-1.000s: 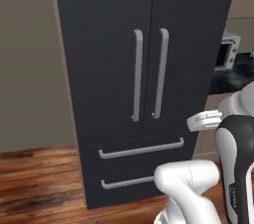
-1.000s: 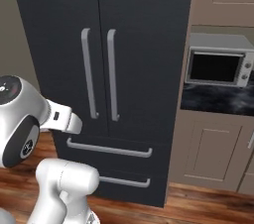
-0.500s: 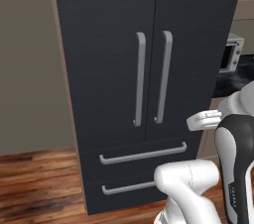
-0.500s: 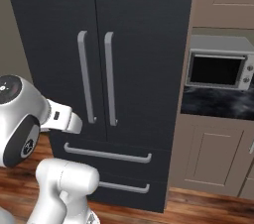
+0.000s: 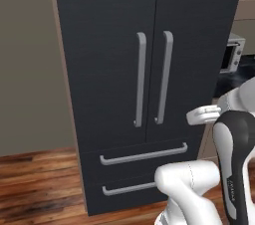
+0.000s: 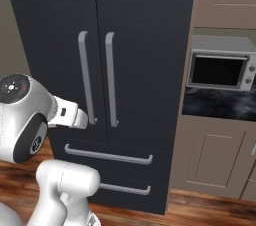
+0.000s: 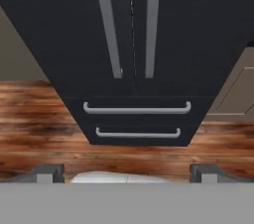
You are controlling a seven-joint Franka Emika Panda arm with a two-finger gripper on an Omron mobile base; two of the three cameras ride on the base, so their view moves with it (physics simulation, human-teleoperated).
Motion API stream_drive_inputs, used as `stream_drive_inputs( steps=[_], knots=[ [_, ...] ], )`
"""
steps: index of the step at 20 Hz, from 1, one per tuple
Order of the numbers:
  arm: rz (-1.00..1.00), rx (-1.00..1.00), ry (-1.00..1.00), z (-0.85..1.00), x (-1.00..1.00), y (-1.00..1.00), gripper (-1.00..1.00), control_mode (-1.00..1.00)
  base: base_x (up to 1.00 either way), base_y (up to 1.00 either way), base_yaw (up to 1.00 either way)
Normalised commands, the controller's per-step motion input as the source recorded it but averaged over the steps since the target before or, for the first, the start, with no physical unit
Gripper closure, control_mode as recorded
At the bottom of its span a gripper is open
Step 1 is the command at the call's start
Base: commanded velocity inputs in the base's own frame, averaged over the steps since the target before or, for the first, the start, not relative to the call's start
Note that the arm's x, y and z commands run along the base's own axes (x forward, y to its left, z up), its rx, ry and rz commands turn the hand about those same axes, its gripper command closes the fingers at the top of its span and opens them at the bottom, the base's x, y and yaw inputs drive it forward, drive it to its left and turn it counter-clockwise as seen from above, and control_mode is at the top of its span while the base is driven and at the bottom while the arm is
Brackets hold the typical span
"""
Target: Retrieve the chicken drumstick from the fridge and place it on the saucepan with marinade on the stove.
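The fridge (image 5: 109, 69) stands right in front of me, tall and black, with both doors shut and two grey bar handles (image 5: 141, 79) side by side. It also shows in the right base view as the fridge (image 6: 140, 20), and in the hand view as the fridge (image 7: 188, 29) with its two lower drawers (image 7: 137, 108). My gripper (image 7: 127, 172) is open, holds nothing, and hangs well back from the doors above the wood floor. The chicken drumstick is hidden behind the shut doors. The saucepan with marinade and the stove are out of view.
Right of the fridge a silver microwave (image 6: 220, 69) sits on a dark stone counter (image 6: 220, 102) above beige cabinets (image 6: 210, 157). A plain wall (image 5: 30, 69) flanks the fridge on the left. Wood floor (image 5: 35, 184) runs in front.
The whole picture has shifted a little and the fridge looks slightly nearer, so the base has moved. The doors stay shut and the gripper stays open.
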Motion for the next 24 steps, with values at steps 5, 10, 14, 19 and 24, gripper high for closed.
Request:
stream_drive_inputs(
  steps=[5,10,14,19,24],
  knots=[
    [-0.02,-0.03,-0.22,0.00,0.35,-0.21,-1.00,-1.00,0.00,0.00,0.00],
    [-0.03,0.00,-0.06,0.01,0.59,-0.04,-1.00,-1.00,0.00,0.00,0.00],
    [-0.05,0.00,-0.03,0.02,0.80,0.00,-1.00,-1.00,0.00,0.00,0.00],
    [-0.01,0.00,-0.08,0.00,0.65,0.00,-1.00,-1.00,0.00,0.00,0.00],
    [0.00,0.00,-0.08,0.03,0.51,-0.04,-1.00,-1.00,0.00,0.00,0.00]
  ],
)
